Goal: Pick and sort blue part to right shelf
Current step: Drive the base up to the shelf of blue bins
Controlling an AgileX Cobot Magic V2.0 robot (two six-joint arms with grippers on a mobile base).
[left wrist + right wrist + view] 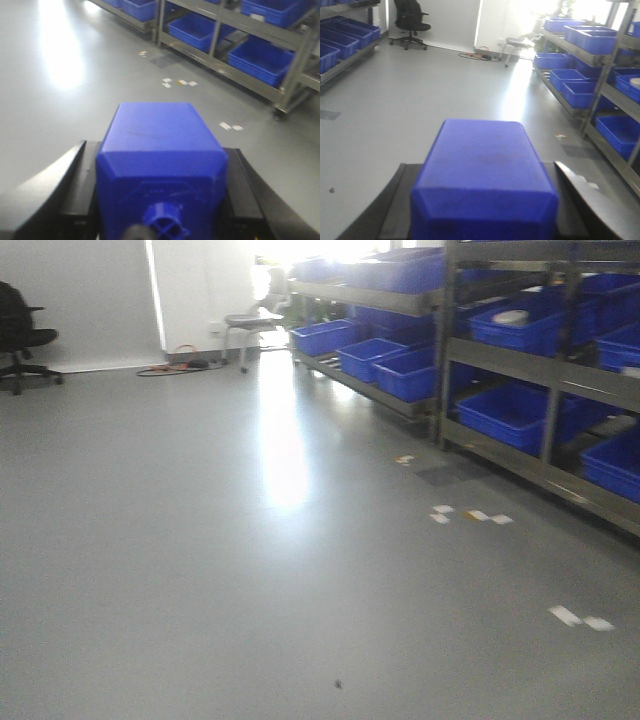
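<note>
In the left wrist view a blue part (160, 145), a boxy block with a round cross-shaped stub on its near face, sits between black fingers (75, 170); my left gripper (159, 155) is shut on it. The right wrist view shows a second blue part (485, 170), held the same way by my right gripper (483, 172). The right shelf (500, 362), a steel rack with blue bins (515, 412), runs along the right side of the room, and appears as the right shelf (214, 37) ahead of the left hand and the right shelf (602, 62) beside the right hand. Neither gripper appears in the exterior view.
Grey floor with pale tape scraps (470, 514) in front of the rack. A black office chair (18, 332) stands far left, a stool (250, 325) and floor cables (175, 365) by the back wall. Another rack of blue bins (342, 37) lines the left side.
</note>
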